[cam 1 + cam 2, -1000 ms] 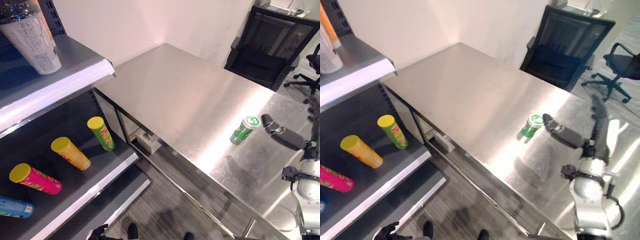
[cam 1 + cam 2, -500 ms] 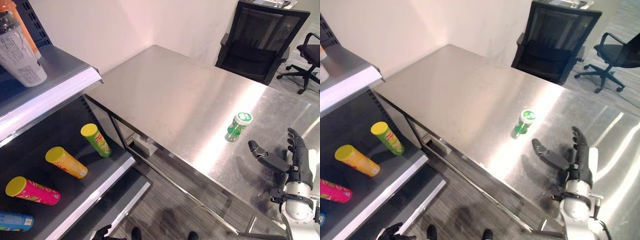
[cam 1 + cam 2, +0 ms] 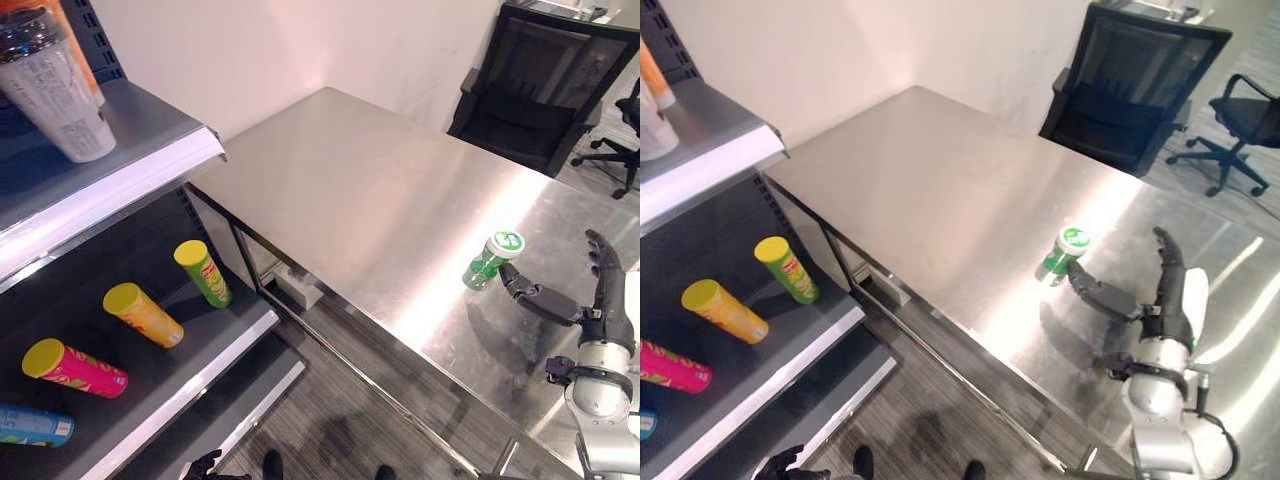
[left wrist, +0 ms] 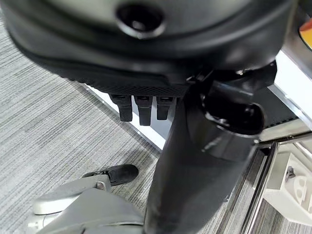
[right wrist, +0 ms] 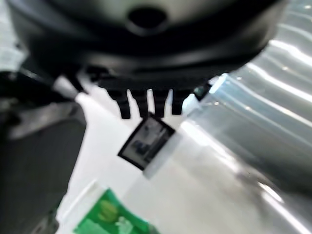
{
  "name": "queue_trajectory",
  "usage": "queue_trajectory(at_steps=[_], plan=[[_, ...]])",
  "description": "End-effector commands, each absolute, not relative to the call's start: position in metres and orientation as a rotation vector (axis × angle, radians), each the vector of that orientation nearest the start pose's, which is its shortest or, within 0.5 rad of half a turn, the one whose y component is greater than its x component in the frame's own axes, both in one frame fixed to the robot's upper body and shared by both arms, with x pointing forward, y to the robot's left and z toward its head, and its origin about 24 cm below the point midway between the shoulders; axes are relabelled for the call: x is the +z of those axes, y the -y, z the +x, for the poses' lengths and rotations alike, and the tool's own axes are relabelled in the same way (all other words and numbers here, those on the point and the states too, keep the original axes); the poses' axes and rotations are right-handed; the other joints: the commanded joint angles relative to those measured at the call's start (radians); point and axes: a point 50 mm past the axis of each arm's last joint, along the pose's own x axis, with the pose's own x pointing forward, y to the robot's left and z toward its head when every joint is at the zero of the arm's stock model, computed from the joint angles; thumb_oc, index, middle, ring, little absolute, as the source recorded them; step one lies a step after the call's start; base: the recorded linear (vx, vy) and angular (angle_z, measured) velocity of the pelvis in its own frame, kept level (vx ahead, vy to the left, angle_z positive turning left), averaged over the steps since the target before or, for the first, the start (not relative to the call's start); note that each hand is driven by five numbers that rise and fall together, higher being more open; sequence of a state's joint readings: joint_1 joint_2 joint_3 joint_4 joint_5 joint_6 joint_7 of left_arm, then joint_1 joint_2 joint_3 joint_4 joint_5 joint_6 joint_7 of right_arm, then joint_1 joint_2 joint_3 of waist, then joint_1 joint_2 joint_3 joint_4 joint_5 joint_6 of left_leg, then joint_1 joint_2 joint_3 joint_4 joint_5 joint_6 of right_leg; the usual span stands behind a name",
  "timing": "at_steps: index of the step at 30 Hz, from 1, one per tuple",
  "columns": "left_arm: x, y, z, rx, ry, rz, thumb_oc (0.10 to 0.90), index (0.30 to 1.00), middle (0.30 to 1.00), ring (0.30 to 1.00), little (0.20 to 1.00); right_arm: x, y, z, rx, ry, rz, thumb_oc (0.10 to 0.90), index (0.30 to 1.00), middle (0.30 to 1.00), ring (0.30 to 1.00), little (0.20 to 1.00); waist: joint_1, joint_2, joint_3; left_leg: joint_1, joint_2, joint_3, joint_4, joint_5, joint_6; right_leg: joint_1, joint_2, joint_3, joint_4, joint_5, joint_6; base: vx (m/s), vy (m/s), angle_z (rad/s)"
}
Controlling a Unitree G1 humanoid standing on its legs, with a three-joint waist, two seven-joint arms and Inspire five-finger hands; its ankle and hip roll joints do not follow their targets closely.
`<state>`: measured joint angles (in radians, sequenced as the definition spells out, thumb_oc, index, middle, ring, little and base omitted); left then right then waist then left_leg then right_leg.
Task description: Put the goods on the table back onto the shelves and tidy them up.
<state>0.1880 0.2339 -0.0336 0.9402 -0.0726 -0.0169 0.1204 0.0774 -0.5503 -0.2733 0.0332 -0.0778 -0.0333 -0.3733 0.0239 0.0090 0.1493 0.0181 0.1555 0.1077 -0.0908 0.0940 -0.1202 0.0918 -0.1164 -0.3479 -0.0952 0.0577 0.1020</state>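
Shelves (image 3: pixel 150 175) stand at the left, a tall white cup (image 3: pixel 55 85) upright on the upper board; below it stand four canisters upright, blue (image 3: pixel 30 425), pink (image 3: pixel 75 368), orange (image 3: pixel 143 315) and green (image 3: pixel 203 272); the steel table (image 3: pixel 370 190) runs to the right, with black office chairs (image 3: pixel 535 85) beyond it; a small green bottle (image 3: pixel 490 260) with a white cap stands near the table's right end; just beside it the right hand (image 3: pixel 600 300) hovers, fingers straight, thumb stretched toward the bottle, holding nothing; the left hand (image 4: pixel 146 97) hangs low over the floor, fingers relaxed.
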Motion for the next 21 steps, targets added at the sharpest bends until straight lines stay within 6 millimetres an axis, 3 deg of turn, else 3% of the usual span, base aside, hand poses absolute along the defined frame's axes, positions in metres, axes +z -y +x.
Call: queue_trajectory(at_steps=[1,21], plan=[[-0.145,-0.26,0.0824,0.239,-1.077,0.317,0.8,0.9,0.9,0.9,0.9,0.1603,0.3379,0.2329,-0.721,0.363,-0.715,0.8,0.9,0.9,0.9,0.9,0.037,-0.021,-0.006,0.017,0.044,0.032,0.004,-0.051,-0.037,0.01,-0.072,-0.024,0.008,-0.038,0.083,0.03,-0.006,0.11],[-0.1438,-0.2612,0.0832,0.233,-1.069,0.326,0.8,0.9,0.9,0.9,0.9,0.1542,0.3461,0.2413,-0.701,0.288,-0.782,0.8,0.9,0.9,0.9,0.9,0.058,-0.027,0.002,0.01,0.039,0.013,0.004,-0.05,-0.035,0.017,-0.075,-0.041,0.008,-0.044,0.083,0.01,-0.001,0.02]])
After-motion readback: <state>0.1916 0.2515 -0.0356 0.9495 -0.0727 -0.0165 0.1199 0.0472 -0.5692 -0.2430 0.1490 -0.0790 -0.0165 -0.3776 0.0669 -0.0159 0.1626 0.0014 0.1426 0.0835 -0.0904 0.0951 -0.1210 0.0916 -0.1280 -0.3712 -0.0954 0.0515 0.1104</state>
